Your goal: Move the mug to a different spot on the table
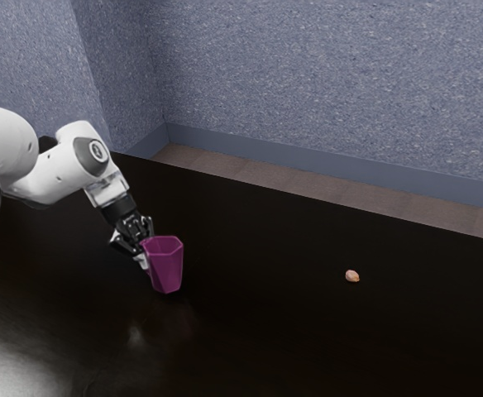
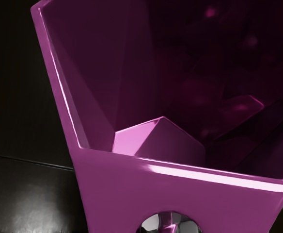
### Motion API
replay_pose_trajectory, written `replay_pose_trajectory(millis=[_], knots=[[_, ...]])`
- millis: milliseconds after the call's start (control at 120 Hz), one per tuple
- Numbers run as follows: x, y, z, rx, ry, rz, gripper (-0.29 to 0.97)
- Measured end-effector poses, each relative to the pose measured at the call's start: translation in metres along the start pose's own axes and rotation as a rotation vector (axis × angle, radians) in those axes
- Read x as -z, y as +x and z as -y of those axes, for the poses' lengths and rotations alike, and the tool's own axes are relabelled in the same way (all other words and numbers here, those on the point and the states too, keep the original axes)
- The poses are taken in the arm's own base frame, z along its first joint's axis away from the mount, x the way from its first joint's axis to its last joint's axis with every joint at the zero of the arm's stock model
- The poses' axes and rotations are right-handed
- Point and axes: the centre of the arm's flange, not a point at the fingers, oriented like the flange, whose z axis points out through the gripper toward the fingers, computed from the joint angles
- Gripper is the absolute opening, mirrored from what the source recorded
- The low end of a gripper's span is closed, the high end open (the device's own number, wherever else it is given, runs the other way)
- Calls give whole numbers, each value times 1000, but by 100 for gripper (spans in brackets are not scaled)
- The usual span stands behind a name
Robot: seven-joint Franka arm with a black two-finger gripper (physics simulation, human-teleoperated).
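A magenta, faceted plastic mug with a wide angular rim and a narrower base is on the glossy black bench, toward the exterior view's left and near the white robot arm. It is roughly upright, with its open mouth facing up. The black end effector is pressed against the mug's side toward the exterior view's left, just below the rim. I cannot tell how far open it is or whether it grips the mug. From the wrist, the mug is directly under the hand, with its hollow interior and the gripper's rounded fingertips in front of its near wall visible, and dark bench beside it. A small tan lump lies well apart toward the exterior view's right.
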Motion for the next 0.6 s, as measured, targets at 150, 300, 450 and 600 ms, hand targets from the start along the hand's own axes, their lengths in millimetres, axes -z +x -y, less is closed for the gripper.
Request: replay_pose_trajectory(millis=[150,300,450,600], knots=[[-11,-7,4,17,4,-6,-6],[-20,-12,-1,26,-6,-15,19],[-20,-13,-2,23,-6,-21,43],[-19,-15,-3,18,-4,-22,55]])
